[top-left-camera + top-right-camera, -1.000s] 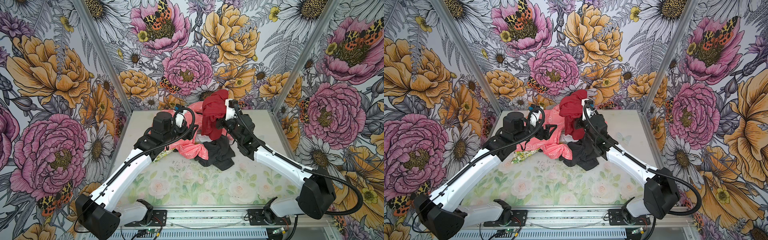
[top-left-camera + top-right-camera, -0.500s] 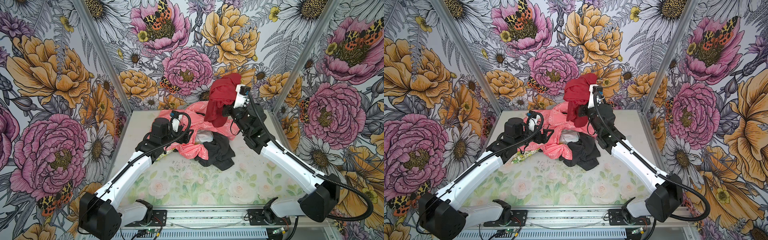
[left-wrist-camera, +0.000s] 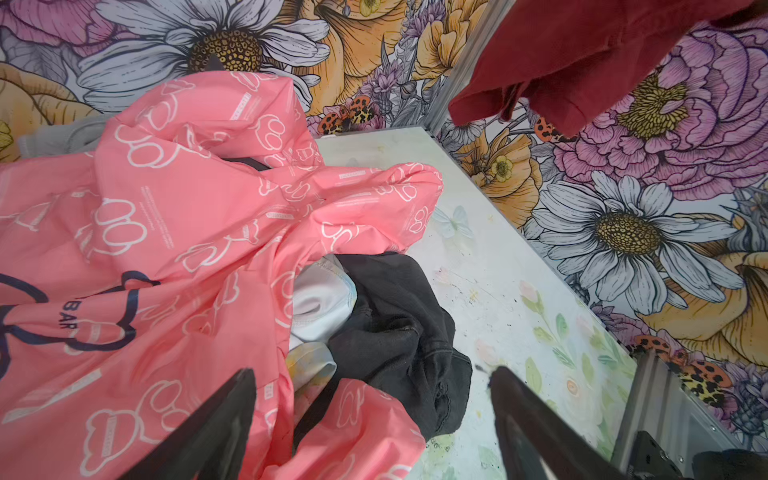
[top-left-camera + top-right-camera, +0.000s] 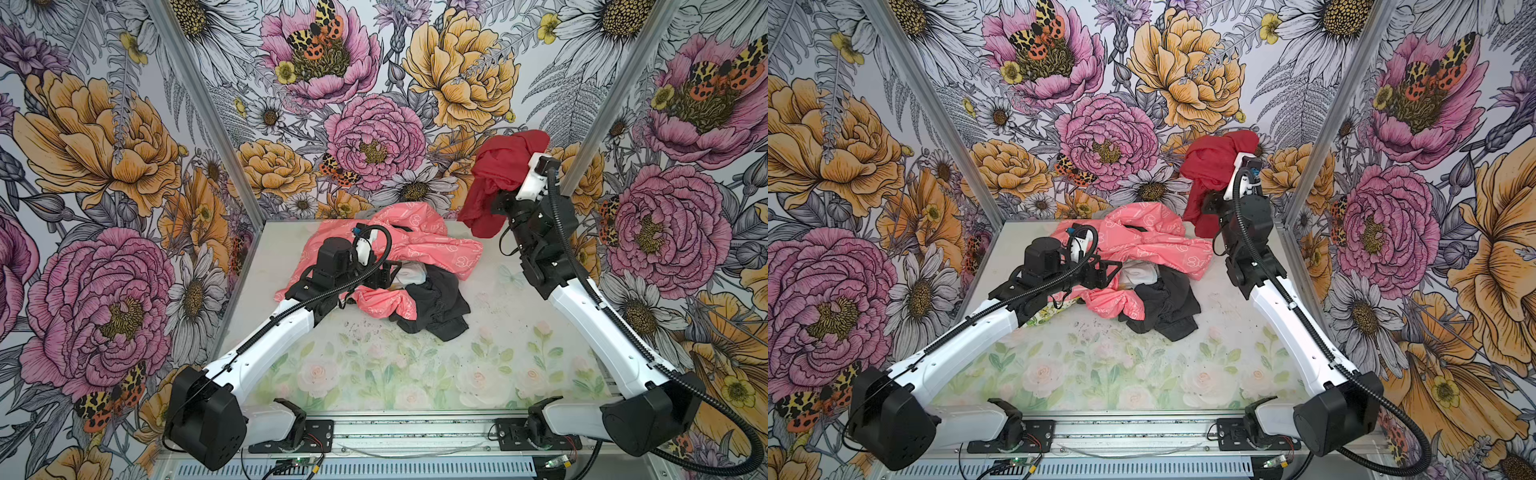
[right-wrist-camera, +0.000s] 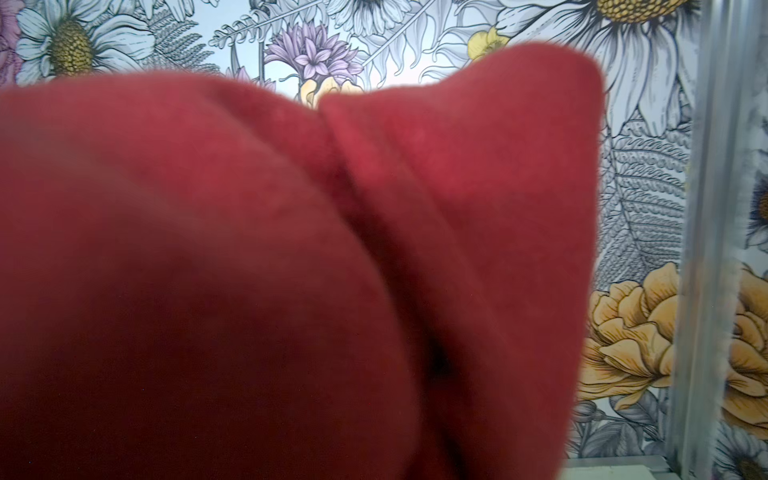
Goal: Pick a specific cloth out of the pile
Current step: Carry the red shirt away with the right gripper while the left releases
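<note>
I have the table (image 4: 519, 340) as the floor of the booth, and the pile (image 4: 399, 286) sits towards its far middle. The biggest piece in the pile is the pink cloth (image 4: 432, 245), spread at the back and folding round to the front.

The cloth (image 4: 498, 166), dark red, is off the pile altogether. It hangs in the air by the far right post (image 4: 598, 124), clear of the table, draped over my right gripper (image 4: 500, 199). That gripper's fingers are buried in the fabric where I cannot see them, but they are closed tight on a fold of it. In the right wrist view the red fills most of the picture.

The grey cloth (image 4: 440, 303) lies bunched on the pile's front right. My left gripper (image 3: 372, 374) hovers low over the pile, fingers (image 3: 216, 424) spread wide with nothing held, grey and pink fabric below them. The cloth hangs well apart from those fingers, up towards the far right. A white bit (image 3: 316, 299) is tucked between the pink and the grey.
</note>
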Controlling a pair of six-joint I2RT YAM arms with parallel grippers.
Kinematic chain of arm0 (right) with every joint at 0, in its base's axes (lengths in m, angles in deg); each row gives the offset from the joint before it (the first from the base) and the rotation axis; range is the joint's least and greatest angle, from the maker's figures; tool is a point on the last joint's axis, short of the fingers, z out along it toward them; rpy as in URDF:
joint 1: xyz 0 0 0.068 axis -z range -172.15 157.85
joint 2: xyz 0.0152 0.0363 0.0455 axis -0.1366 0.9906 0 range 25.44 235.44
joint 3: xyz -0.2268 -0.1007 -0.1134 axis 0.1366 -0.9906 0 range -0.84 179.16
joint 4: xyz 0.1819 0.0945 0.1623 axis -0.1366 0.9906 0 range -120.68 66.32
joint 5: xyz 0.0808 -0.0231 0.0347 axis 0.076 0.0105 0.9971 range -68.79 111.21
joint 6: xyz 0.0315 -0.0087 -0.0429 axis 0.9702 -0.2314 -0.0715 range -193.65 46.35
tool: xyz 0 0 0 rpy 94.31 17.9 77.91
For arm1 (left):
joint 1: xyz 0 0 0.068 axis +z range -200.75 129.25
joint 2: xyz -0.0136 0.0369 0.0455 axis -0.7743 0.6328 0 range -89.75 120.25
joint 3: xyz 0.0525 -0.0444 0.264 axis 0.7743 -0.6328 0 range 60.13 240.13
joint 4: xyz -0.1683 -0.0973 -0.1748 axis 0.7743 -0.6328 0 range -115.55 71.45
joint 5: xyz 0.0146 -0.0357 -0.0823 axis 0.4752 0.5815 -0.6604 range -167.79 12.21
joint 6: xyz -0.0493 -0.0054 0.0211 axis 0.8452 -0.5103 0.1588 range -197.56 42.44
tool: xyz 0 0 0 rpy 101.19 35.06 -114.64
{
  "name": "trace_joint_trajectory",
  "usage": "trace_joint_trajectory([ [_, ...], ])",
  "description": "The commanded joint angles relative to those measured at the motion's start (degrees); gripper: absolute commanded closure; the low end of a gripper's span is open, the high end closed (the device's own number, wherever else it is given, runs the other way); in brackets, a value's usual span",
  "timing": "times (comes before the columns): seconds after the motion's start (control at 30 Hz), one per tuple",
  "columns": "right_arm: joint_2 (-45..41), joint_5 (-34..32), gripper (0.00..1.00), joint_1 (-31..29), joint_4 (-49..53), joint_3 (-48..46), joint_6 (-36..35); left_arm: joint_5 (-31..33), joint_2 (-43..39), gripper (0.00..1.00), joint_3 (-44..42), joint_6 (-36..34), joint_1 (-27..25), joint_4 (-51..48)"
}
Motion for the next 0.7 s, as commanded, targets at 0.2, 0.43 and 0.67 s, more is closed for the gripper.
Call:
trace_joint_trajectory([
  [0.2,-1.55,0.22,1.00,11.11,1.33,-0.44,1.48,-0.51,0.70,0.11,-1.10,0.36,-4.07,2.48],
  [0.43,3.62,3.82,1.00,17.01,3.03,-0.46,4.14,-1.38,1.33,0.11,-0.91,-0.25,-5.72,2.06],
  [0.67,10.72,7.35,1.00,20.48,7.39,3.35,4.60,-1.78,1.95,0.11,0.03,-2.77,-6.68,0.41],
])
